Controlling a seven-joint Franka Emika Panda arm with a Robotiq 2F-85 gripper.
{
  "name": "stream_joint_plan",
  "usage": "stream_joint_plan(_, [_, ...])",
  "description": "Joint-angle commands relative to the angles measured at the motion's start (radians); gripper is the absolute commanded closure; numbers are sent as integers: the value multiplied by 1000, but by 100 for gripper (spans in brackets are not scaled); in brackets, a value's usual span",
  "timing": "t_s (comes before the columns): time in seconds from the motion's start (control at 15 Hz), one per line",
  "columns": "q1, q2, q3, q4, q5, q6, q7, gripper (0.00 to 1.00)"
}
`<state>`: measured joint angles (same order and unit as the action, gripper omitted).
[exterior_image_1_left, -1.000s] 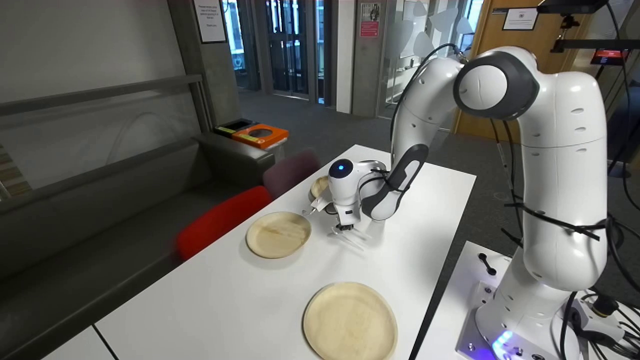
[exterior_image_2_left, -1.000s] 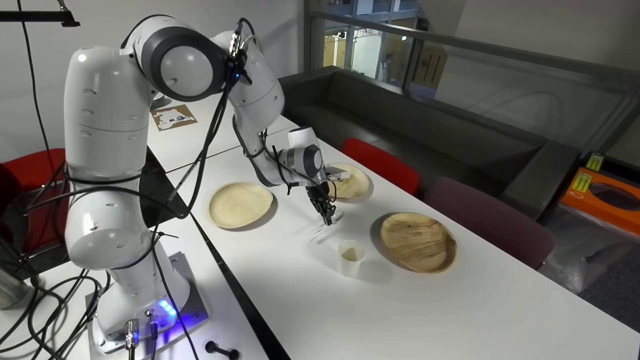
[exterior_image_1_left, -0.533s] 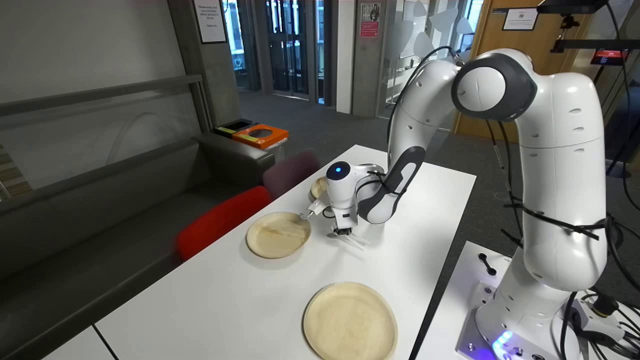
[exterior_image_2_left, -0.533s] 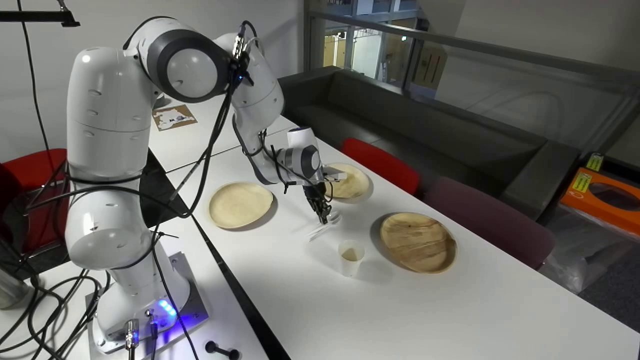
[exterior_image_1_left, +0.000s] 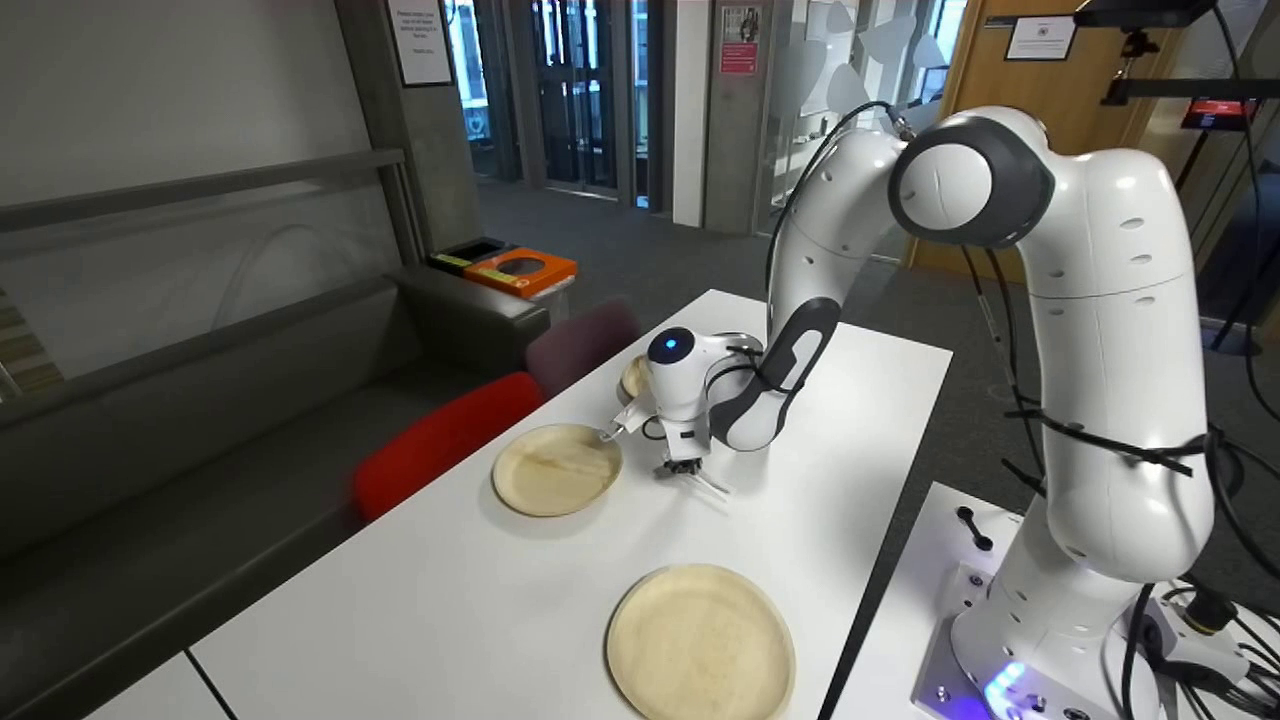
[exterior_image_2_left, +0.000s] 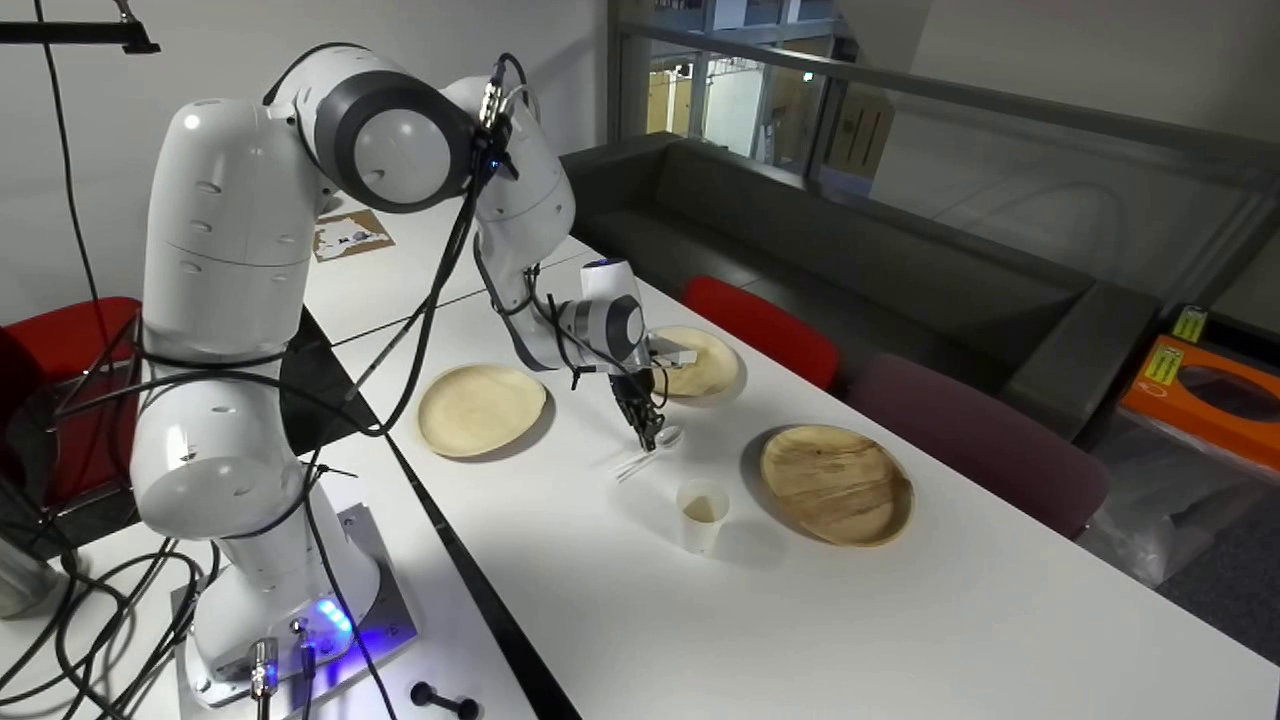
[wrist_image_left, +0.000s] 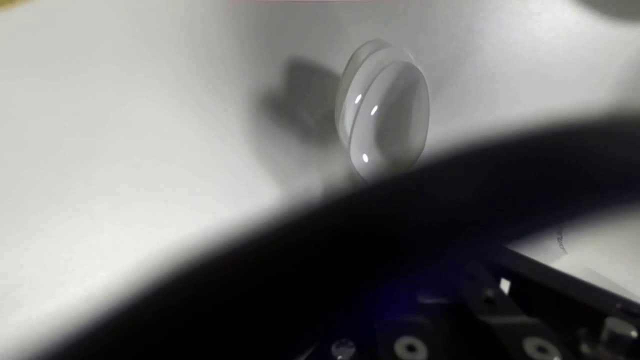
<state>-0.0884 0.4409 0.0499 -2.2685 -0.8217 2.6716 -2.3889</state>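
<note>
Two or more clear plastic spoons (wrist_image_left: 390, 120): we see them overlapping, on or just above the white tabletop (exterior_image_2_left: 900, 640).
Black jointed gripper (exterior_image_2_left: 648, 441): at the spoons' middles; we cannot tell whether its jaws stand apart or together.
Translucent tapered plastic cup (exterior_image_2_left: 702, 522): upright, nearby.

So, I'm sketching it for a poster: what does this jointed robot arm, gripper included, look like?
A glossy white, rounded arm with dark grey ring-shaped bands, thin black ties and loose black cables. Blue lights glow on its white base and round, dark wrist cap. The narrow, angular black gripper has round silvery fasteners.
</note>
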Motion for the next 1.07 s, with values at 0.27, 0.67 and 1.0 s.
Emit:
stream_joint_plan(0.27, [15, 18, -3, 46, 37, -47, -22, 53])
stream_joint_plan(0.67, [31, 6, -13, 57, 46, -85, 18, 10])
stream_joint_plan(1.0, [65, 6, -55, 73, 57, -111, 310, 0])
